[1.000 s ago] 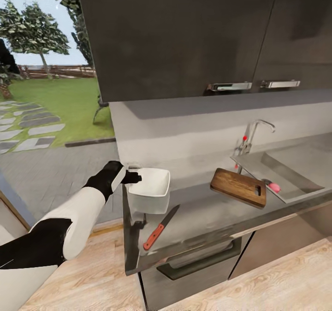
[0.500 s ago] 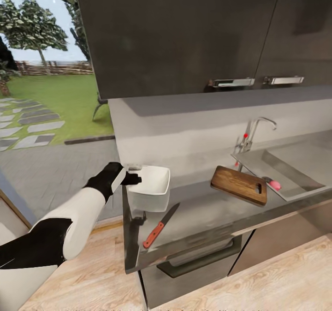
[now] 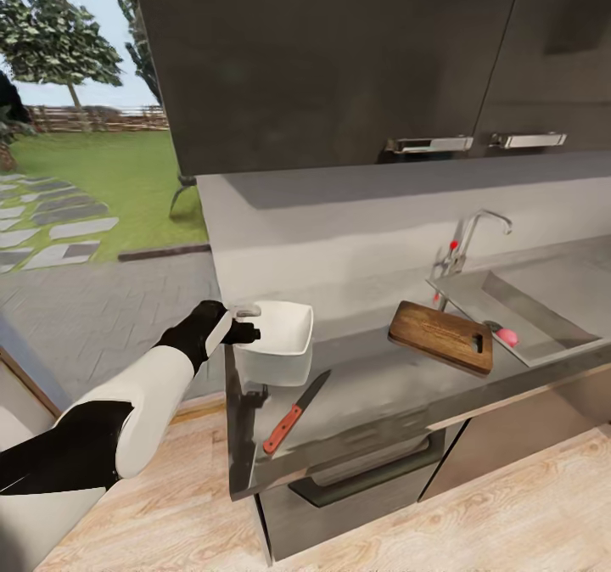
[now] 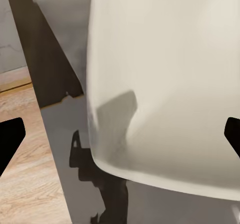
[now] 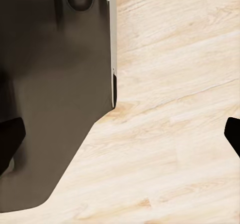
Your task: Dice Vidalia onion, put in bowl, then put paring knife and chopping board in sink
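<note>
The left gripper (image 3: 244,324), jaws spread wide, reaches at the rim of the one white bowl (image 3: 278,331). Beyond the bowl: one paring knife (image 3: 293,404), one chopping board (image 3: 441,337), one Vidalia onion (image 3: 507,336) in the sink (image 3: 543,317). The right gripper (image 5: 120,129) gapes wide above the wood floor (image 5: 175,134). No writing legible.

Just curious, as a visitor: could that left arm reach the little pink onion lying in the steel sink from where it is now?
Probably not: the left gripper sits at the white bowl, while the onion lies in the sink beyond the wooden chopping board.
</note>
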You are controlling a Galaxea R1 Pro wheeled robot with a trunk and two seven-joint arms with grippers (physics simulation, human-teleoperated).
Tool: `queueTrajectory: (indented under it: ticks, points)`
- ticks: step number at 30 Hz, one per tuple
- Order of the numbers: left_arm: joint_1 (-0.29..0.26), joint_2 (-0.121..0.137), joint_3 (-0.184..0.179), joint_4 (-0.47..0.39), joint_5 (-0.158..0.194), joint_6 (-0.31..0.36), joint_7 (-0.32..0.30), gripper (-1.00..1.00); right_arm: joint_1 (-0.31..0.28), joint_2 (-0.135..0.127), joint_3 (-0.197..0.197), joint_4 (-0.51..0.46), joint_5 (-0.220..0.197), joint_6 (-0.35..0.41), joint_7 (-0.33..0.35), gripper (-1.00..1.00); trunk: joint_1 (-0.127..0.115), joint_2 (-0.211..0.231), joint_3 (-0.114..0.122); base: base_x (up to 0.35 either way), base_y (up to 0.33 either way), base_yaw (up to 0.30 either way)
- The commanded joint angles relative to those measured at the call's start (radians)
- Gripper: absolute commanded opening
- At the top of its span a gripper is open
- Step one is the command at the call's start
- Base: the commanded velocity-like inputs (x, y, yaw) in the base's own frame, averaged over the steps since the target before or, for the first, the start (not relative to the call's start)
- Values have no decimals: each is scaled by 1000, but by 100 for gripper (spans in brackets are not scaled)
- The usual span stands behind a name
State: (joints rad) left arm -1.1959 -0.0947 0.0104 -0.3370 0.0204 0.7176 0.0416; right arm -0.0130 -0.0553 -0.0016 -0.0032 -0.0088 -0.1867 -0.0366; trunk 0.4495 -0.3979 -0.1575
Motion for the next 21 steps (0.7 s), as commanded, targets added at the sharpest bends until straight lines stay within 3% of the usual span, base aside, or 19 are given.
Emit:
queueTrajectory:
  ticks: [1, 8, 15, 21]
  points:
    - [-1, 0, 1, -1, 3, 5, 4, 100, -1, 0, 0, 1, -1, -4, -2, 100, 1, -2, -3, 0, 0, 0]
    - [-1, 2, 2, -2, 2, 4, 5, 100, -1, 0, 0, 1, -1, -4, -2, 100, 1, -2, -12, 0, 0, 0]
    - [-1, 23, 5, -3, 3, -14, 7, 100, -1, 0, 0, 1, -1, -4, -2, 100, 1, -2, -21, 0, 0, 0]
    - [-1, 23, 34, -8, 3, -19, 7, 100, -1, 0, 0, 1, -1, -4, -2, 100, 1, -2, -29, 0, 0, 0]
